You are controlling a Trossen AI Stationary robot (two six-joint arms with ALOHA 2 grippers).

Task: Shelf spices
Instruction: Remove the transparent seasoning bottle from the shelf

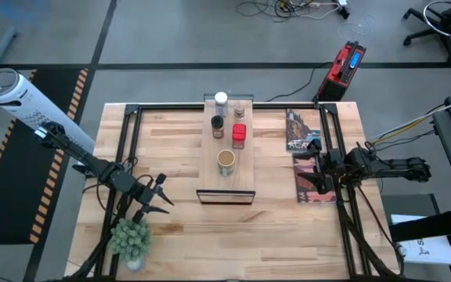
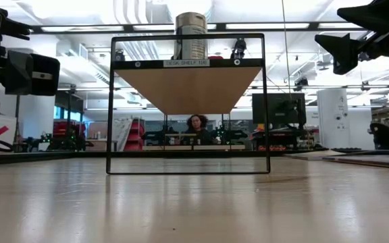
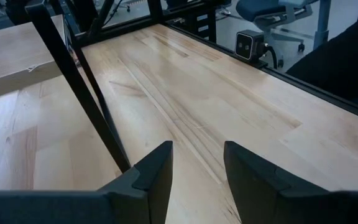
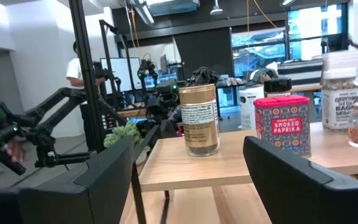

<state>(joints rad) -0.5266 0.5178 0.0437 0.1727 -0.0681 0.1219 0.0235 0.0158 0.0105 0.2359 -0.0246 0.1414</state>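
All five spices stand on the shelf (image 1: 226,168) at centre frame in the high view: white-capped jar (image 1: 221,99) uppermost, small glass jar, dark jar (image 1: 218,125), red tin (image 1: 239,136), tan-topped jar (image 1: 225,161) lowest. The right gripper (image 1: 304,166), right of the shelf, has fingers apart, empty. The left gripper (image 1: 165,199), lower left, is part open, empty

A: The light is even and bright from above; ceiling strips (image 2: 80,27) glow white in the low view; the near tabletop (image 2: 194,209) there is soft and out of focus.

B: Agreed; the shelf (image 2: 189,86) shows a dim underside; in the right wrist view far windows (image 4: 309,28) glare blue; dark fingers (image 4: 104,180) blur up close.
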